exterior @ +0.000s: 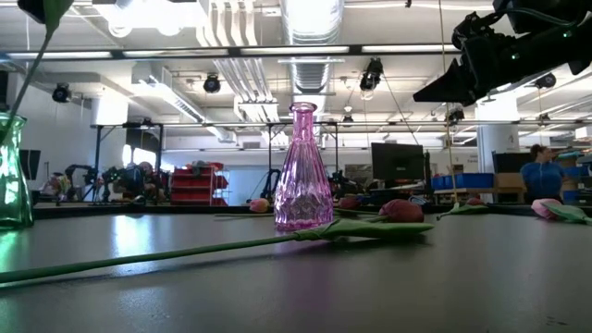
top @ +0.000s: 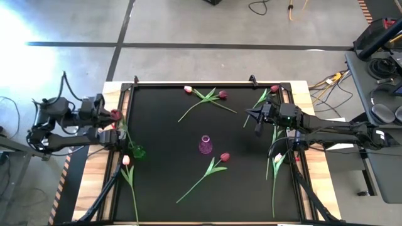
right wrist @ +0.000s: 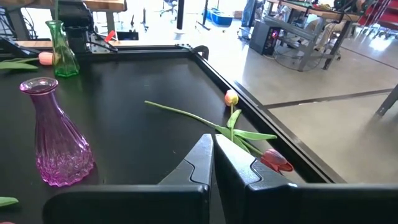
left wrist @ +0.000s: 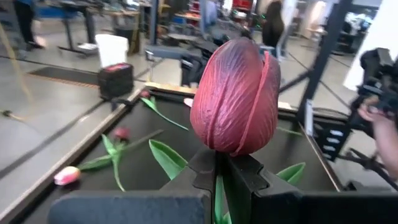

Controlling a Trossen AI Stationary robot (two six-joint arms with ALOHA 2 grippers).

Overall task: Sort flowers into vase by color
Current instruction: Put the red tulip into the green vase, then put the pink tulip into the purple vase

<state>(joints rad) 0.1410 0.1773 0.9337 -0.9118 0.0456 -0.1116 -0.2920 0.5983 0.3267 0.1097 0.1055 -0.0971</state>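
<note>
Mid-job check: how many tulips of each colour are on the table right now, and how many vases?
Dark red tulips: 4, one of them held in the left gripper
Pale pink tulips: 3 seen; the stems under the right arm overlap, so there may be more
Vases: 2, a pink vase and a green vase
Total: 9
</note>
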